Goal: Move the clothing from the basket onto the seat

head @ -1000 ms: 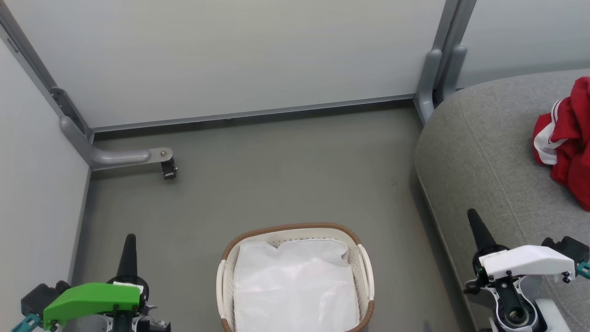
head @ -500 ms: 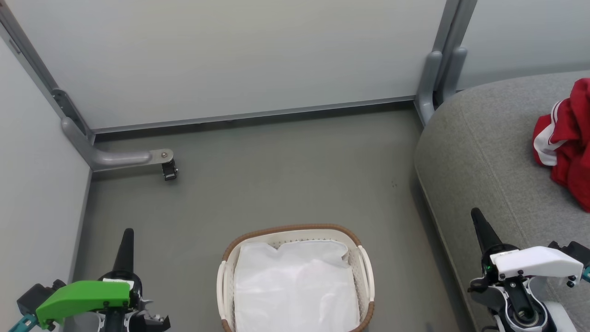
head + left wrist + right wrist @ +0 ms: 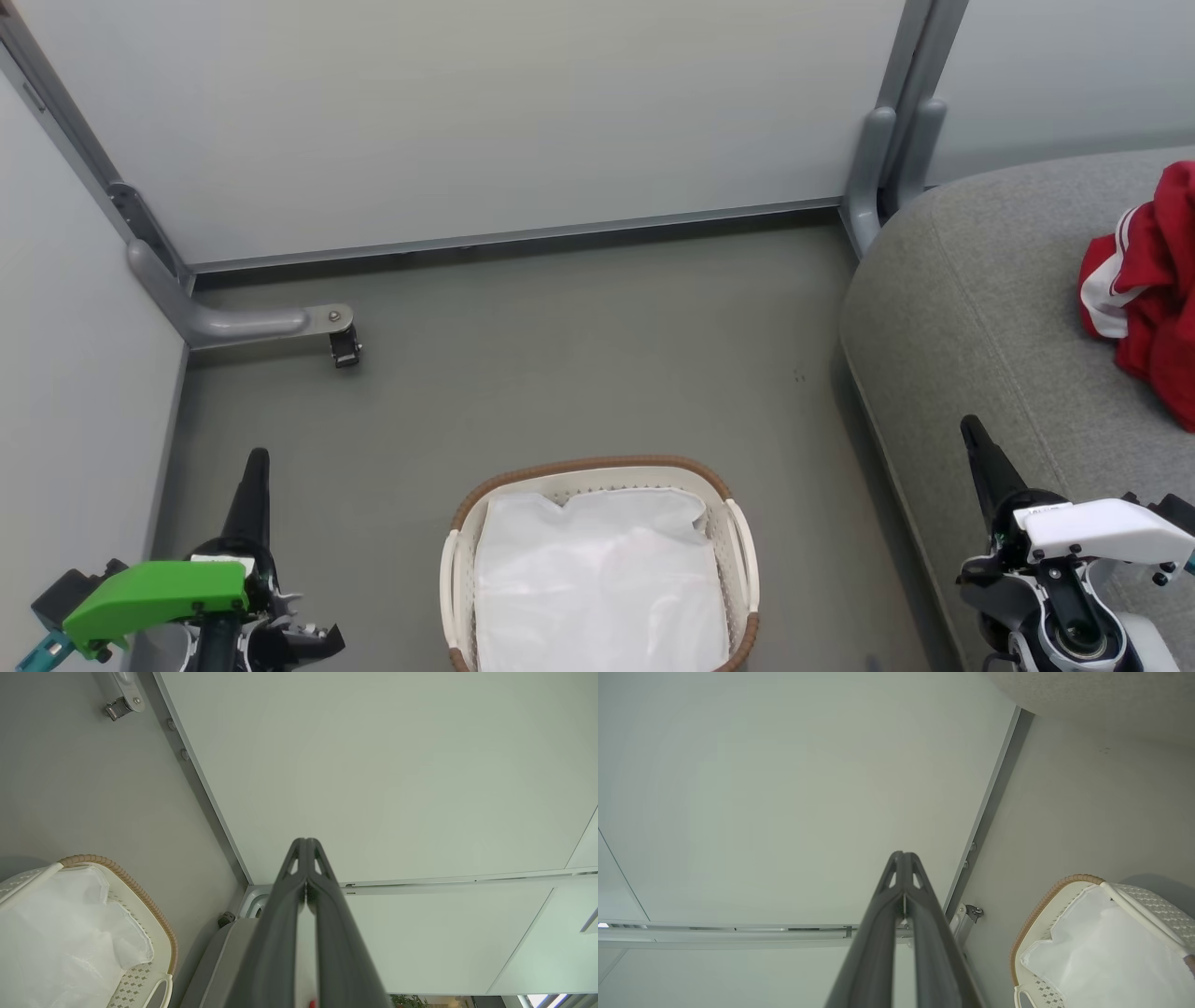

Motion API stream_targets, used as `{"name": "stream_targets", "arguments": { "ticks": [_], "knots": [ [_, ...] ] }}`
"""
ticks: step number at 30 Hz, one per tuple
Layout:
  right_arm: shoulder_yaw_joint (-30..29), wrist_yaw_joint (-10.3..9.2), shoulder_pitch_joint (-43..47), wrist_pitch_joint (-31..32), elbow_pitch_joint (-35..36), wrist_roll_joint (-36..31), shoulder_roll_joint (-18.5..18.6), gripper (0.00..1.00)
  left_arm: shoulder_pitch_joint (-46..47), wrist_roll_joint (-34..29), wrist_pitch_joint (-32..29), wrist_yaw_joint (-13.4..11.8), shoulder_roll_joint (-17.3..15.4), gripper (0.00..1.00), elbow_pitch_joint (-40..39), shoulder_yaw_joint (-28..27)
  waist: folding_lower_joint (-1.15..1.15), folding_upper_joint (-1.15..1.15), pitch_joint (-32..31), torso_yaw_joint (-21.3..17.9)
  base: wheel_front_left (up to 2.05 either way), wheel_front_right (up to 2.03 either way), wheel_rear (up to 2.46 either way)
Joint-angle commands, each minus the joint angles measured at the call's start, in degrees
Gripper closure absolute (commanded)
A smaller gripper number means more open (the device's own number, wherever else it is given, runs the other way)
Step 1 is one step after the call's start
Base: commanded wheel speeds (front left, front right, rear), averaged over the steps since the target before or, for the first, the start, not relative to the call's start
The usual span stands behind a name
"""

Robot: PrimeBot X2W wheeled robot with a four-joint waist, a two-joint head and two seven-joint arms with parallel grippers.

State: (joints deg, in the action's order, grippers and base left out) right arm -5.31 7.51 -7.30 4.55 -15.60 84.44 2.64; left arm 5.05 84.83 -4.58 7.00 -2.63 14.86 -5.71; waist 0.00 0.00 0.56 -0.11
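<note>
I found the red clothing (image 3: 1146, 299) heaped on the grey couch (image 3: 971, 308) at 3 o'clock. The laundry basket (image 3: 588, 464) stood on the floor at 6 o'clock, its white liner (image 3: 597, 579) inside. The left gripper (image 3: 257, 457) at 8 o'clock and the right gripper (image 3: 969, 427) at 4 o'clock each had fingers pressed together.

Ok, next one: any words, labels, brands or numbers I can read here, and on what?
No text is legible.
On the right gripper, a faint marking on its white housing: too small to read.
On the clothing lying on the seat: red with white stripes, no numerals showing.
On the basket and its white liner: no print visible.
</note>
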Motion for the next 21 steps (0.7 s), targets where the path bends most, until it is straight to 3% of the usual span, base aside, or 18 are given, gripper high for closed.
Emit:
{"name": "stream_targets", "arguments": {
  "ticks": [1,21],
  "knots": [
    [-0.38,-0.03,0.91,0.47,0.49,1.23,0.35,1.0,1.09,1.16,-0.35,0.25,-0.39,1.0,-0.45,-0.36,0.0,0.0,-0.03,0.01,0.0,0.0,0.0],
    [-1.37,-0.03,1.43,2.2,1.77,8.07,0.4,1.0,1.5,7.67,-2.18,0.68,-0.43,1.0,-0.91,-0.95,0.0,0.0,-0.38,0.11,0.0,0.0,0.0]
  ]
}}
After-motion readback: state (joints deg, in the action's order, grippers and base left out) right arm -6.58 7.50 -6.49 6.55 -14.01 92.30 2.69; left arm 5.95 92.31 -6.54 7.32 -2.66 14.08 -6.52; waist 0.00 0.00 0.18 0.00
